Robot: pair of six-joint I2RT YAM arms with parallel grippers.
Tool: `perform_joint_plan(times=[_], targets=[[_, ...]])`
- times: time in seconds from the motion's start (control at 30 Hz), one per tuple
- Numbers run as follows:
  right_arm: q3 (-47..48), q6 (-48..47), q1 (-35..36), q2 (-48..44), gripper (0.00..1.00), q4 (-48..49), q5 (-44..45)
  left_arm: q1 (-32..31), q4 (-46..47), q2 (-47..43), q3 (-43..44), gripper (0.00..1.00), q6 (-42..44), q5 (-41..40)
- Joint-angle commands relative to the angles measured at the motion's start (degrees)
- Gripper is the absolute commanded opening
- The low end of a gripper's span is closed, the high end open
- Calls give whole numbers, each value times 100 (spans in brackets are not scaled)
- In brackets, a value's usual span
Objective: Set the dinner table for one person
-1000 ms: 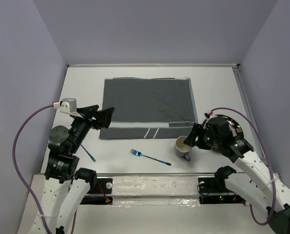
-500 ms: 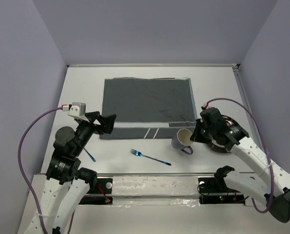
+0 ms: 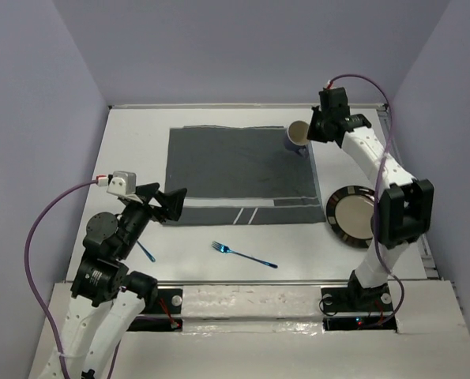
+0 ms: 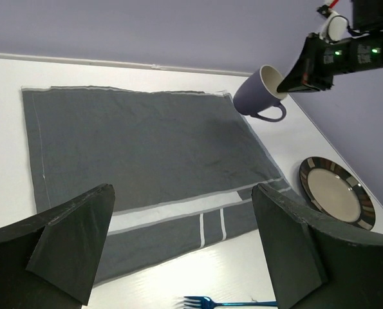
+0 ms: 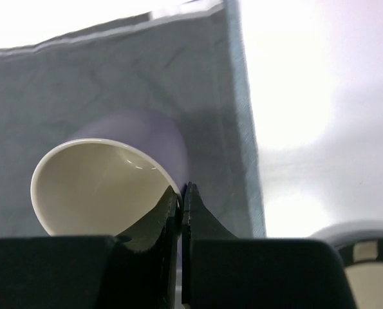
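From above, the dinner table (image 3: 132,142) holds a grey striped placemat (image 3: 235,170) with nothing resting on it, so I judge the setting as barely begun. The right gripper (image 3: 312,130) has its jaws clamped on the rim of a purple mug (image 3: 298,136), held tilted at the placemat's far right corner. The plate (image 3: 351,215) lies on bare table just off the placemat's near right corner. The blue fork (image 3: 244,255) lies in front of the placemat's near edge. A second blue handle (image 3: 146,252) sits by the near left corner, its working end hidden under the left arm, so I cannot tell what utensil it is. The left gripper (image 3: 171,204) hangs over the near left corner with jaws wide apart and empty. Left to do, as I judge it: set the mug down and bring the plate and cutlery to the placemat. The left wrist view shows the mug apparently clear of the cloth, its mouth tipped sideways. The plate is complete to the placemat's right, and the fork is cut off by the bottom edge. The right wrist view shows the two fingers pinched together on the mug's wall, one inside and one outside. The handle is out of sight, only a sliver of the plate shows at the bottom right, and whether the mug touches the placemat cannot be made out here.
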Motion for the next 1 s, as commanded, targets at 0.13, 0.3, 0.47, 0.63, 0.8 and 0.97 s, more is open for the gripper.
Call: perform_joint_plan(times=[0.13,0.3,0.47,0.63,0.8,0.97], targets=[[2618,-263,-516,1891,0,-198,-512,-102,123,-41,-20,99,65,-82],[3516,-315,-569,2571,0,-639,-608,-129,114,-32,-12,99,65,-126],[3630,-307,-622,2808,0,-665,-608,-129,114,12,-20,99,56,-117],[3640,-316,-674,2958,0,-727,-740,-129,114,56,-20,99,47,-126],[3613,-298,-674,3107,0,-744,-740,-137,123,73,-29,99,38,-143],[3762,-272,-674,3327,0,-753,-776,-137,123,91,-29,99,38,-126]])
